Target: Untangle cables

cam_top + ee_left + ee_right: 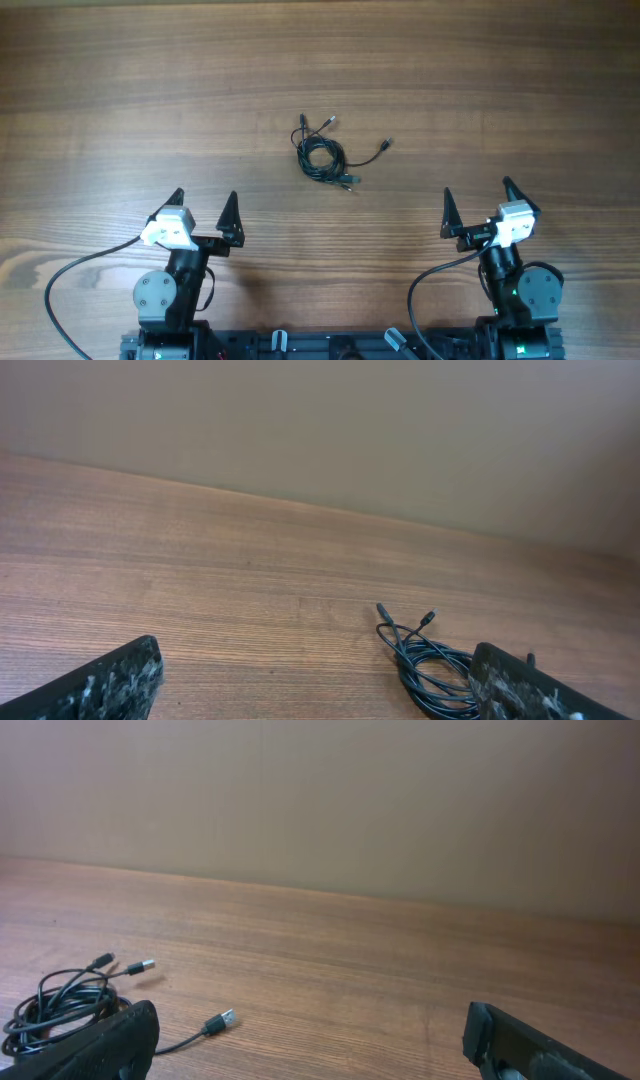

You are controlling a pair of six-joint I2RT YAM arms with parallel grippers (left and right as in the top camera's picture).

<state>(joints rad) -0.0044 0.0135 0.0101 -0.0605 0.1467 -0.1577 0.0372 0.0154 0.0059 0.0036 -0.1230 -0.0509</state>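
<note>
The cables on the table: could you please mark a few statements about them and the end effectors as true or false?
1. The cables lie in one tangled bundle on the table. True.
2. The left end effector grips the cables. False: it is open, empty and apart from them.
3. The right end effector is open. True.
4. The cables rest against the right arm's base. False: they lie farther out, mid-table, touching neither end effector.
</note>
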